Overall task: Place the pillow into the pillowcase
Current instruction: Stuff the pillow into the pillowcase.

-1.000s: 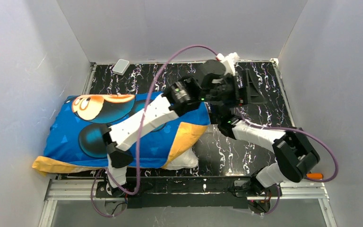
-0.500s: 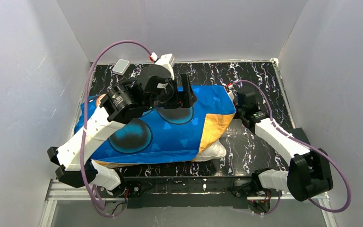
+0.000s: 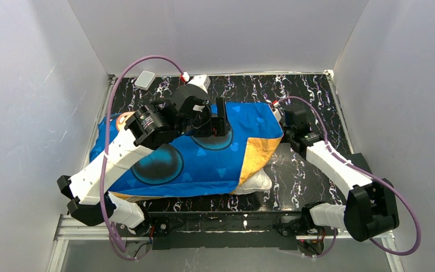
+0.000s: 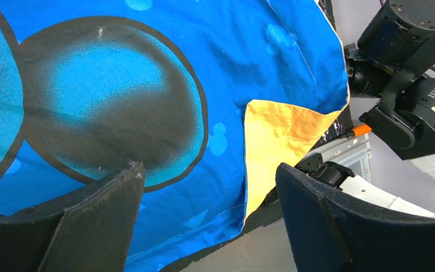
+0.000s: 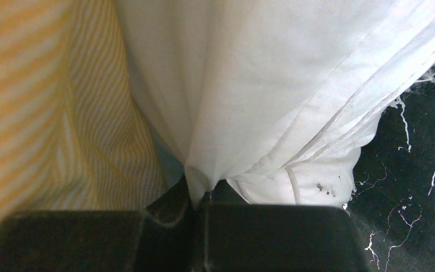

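The pillow is nearly all inside. Only 1 white corner pokes out at the near right of the pillowcase, beside the folded-back orange-yellow flap. So this looks like the closing step: seat that corner and draw the flap over it.

The left end effector hangs over the blue cloth, jaws spread wide with nothing between them. The right end effector is pinched tight on a fold of white pillow fabric at the open end; whether it also nips the striped lining I can't quite tell.

Next, I'd judge, the left needs the blue cloth below it while the right keeps its hold. The bundle lies plump and wrinkled across the black marbled table.
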### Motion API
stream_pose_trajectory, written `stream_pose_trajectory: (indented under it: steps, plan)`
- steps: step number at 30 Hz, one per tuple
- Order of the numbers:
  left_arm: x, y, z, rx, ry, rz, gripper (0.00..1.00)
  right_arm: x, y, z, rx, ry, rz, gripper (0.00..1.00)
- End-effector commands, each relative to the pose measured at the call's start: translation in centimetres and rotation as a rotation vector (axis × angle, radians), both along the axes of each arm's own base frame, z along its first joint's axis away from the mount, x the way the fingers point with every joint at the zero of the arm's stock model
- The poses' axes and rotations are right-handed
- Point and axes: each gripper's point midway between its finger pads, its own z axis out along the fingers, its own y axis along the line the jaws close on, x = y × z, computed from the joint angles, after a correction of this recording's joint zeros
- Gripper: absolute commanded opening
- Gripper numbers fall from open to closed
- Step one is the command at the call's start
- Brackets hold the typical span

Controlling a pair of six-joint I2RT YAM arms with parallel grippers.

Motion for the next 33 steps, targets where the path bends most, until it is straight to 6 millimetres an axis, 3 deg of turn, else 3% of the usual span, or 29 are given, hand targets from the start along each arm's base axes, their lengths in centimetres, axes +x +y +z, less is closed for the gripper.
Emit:
stream_pose_trajectory:
  steps: [1, 6, 9, 12, 17, 20, 22, 25, 30, 33]
  plan:
    - [0.0, 1.4, -0.8, 0.034, 0.024, 0.036, 0.84, 0.8, -0.1, 2.4, 0.02, -0.086, -0.001, 0.01]
    - [-0.2, 3.3, -2.2, 0.077, 0.068, 0.089, 0.84, 0.9, 0.0, 2.4, 0.021, -0.083, 0.0, 0.01]
    - [-0.6, 5.4, -3.4, 0.132, 0.103, 0.146, 0.84, 1.0, 0.0, 2.3, 0.021, -0.078, -0.001, 0.01]
    - [-1.1, 8.5, -4.7, 0.207, 0.141, 0.241, 0.85, 1.0, 0.0, 2.3, 0.021, -0.078, -0.002, 0.01]
    - [-2.8, 15.3, -7.7, 0.365, 0.29, 0.474, 0.86, 1.0, 0.0, 2.2, 0.022, -0.071, -0.002, 0.01]
    - [-3.9, 17.4, -9.8, 0.376, 0.378, 0.556, 0.86, 1.0, 0.0, 2.3, 0.023, -0.071, -0.004, 0.01]
    - [-3.7, 16.8, -11.2, 0.325, 0.408, 0.552, 0.84, 1.0, 0.0, 2.3, 0.022, -0.066, -0.005, 0.01]
    - [-2.1, 13.8, -13.2, 0.211, 0.421, 0.468, 0.74, 0.8, -0.2, 2.8, 0.021, -0.071, -0.013, 0.01]
    - [2.1, 5.9, -15.8, 0.056, 0.476, 0.271, 0.59, 0.3, -0.9, 3.7, 0.025, -0.077, -0.031, 0.01]
    - [5.0, 1.0, -15.8, -0.001, 0.51, 0.154, 0.55, -0.1, -1.3, 4.0, 0.025, -0.076, -0.038, 0.01]
